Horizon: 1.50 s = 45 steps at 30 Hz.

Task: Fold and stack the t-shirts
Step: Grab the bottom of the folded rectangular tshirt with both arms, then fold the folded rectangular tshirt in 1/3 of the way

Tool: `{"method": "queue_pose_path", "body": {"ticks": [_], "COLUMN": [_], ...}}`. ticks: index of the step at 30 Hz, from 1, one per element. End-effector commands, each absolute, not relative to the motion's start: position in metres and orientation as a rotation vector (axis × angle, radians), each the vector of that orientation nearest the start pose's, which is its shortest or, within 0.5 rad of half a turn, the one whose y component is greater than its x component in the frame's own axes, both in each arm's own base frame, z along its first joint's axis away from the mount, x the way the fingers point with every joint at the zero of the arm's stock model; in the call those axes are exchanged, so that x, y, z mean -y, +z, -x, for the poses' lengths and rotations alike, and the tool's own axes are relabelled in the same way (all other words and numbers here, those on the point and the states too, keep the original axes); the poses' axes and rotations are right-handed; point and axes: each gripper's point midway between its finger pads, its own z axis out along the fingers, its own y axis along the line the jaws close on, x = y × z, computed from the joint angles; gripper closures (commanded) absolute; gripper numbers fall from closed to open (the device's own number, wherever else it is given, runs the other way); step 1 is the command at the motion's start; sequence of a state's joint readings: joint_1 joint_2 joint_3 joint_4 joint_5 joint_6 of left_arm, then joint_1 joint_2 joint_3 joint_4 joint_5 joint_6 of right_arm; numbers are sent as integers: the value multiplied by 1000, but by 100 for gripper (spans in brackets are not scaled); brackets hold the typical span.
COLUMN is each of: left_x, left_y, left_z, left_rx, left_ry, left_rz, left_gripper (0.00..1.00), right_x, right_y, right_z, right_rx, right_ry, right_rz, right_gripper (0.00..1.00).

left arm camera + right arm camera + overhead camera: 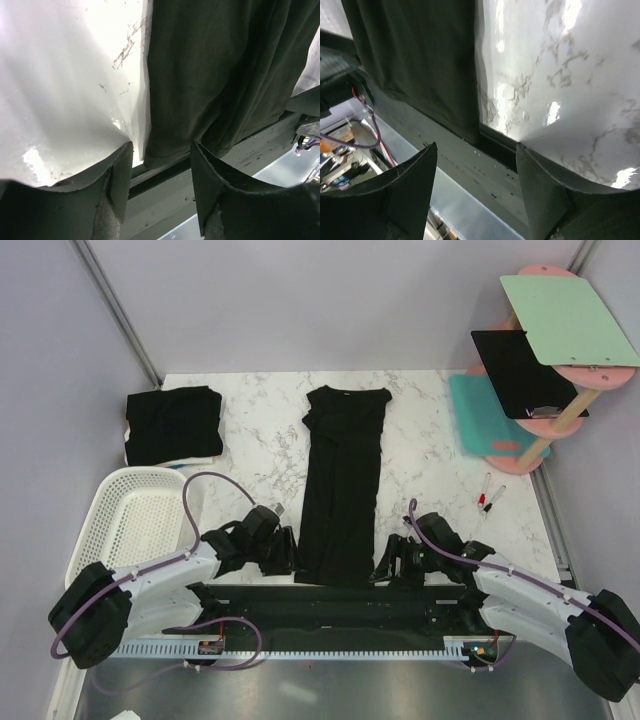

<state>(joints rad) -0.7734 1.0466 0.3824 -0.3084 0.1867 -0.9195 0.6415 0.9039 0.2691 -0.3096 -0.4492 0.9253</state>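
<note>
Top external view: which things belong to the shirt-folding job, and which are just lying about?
Job: long black cotton t-shirt folded into a narrow strip, centre; folded black t-shirt, far left.
Lying about: white perforated plastic basket; two small markers, one white-and-red and one white-and-black; pink tiered stand carrying a pale green board, a rigid black panel and a teal mat.

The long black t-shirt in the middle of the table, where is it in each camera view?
Top external: t-shirt at table centre, hem at the near edge.
Left wrist: t-shirt upper right, hem corner low in the middle.
Right wrist: t-shirt upper left, hem at the table edge.
Shared landmark: the marble table beside it.
</note>
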Motion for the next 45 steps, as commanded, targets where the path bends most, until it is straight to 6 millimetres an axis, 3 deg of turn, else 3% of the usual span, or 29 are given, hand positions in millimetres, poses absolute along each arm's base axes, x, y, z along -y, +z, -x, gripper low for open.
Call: {"method": "queue_pose_path", "body": {"ticks": [1,6,14,17,18,20,21,24,25,27,28,33,34,36,40,45], "left_x": [220,222,221,222,223,223,224,227,228,231,235,238,244,248,257,260], "left_y": [26,24,19,18,19,20,21,29,33,50,62,89,101,106,129,141], "left_z": [-123,-122,-119,-119,-118,-118,-118,-117,-117,-123,-129,-150,-157,-165,-192,-224], "left_rx": [-2754,-2766,-2791,-2798,-2800,-2800,-2798,-2792,-2787,-2751,-2723,-2673,-2642,-2634,-2576,-2543], "left_ry": [-894,-906,-894,-896,-900,-905,-913,-945,-952,-968,-976,-904,-917,-902,-900,-875], "left_rz": [138,133,133,134,132,131,128,121,116,112,105,68,58,43,41,53], "left_gripper": [45,50,60,74,85,94,98,98,98,98,98,98,98,98,98,98], "right_x": [-219,-224,-238,-241,-242,-246,-247,-243,-247,-242,-244,-247,-248,-249,-249,-242], "right_y": [39,32,28,23,23,23,24,28,42,48,65,116,122,136,148,156], "right_z": [-93,-98,-114,-117,-116,-114,-114,-111,-115,-118,-129,-162,-167,-185,-210,-241], "right_rx": [-2760,-2737,-2660,-2652,-2657,-2655,-2657,-2663,-2621,-2608,-2538,-2366,-2342,-2289,-2234,-2171], "right_ry": [1217,1217,1228,1225,1235,1244,1242,1212,1237,1198,1195,1139,1125,1063,955,796], "right_rz": [-277,-299,-319,-325,-334,-312,-308,-290,-258,-252,-227,-192,-183,-179,-161,-167], "right_gripper": [29,31,46,63,82,100,100,100,100,100,100,100,100,100,100,100]}}
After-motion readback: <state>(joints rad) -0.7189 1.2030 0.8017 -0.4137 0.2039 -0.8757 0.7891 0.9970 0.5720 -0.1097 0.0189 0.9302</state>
